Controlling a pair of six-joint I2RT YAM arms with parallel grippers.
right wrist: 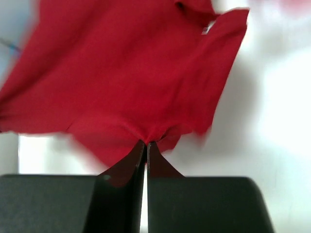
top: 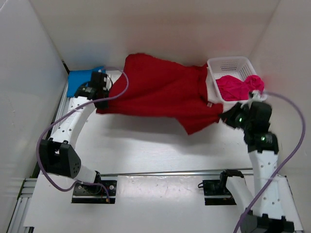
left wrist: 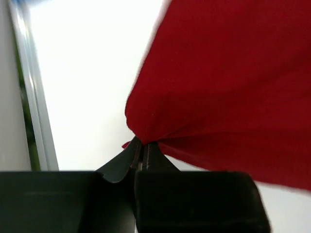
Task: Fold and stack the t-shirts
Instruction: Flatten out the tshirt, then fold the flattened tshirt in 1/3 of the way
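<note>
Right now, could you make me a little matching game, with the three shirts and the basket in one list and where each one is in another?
Things:
1. dark red shirt
2. pink shirt
3. blue shirt
4. white basket

Places:
A. in the far left corner
B. standing at the far right, with a shirt in it
C. lying inside the basket
D. stretched between the left gripper and the right gripper, both pinching it

Pairs: 1-D, 2-C, 3-A, 4-B

The left arm [top: 68,121] bent out to the far left and the right arm [top: 262,150] stood right. The left gripper [left wrist: 141,145] and right gripper [right wrist: 146,144] each pinched tight on the dark red shirt [top: 160,92].
</note>
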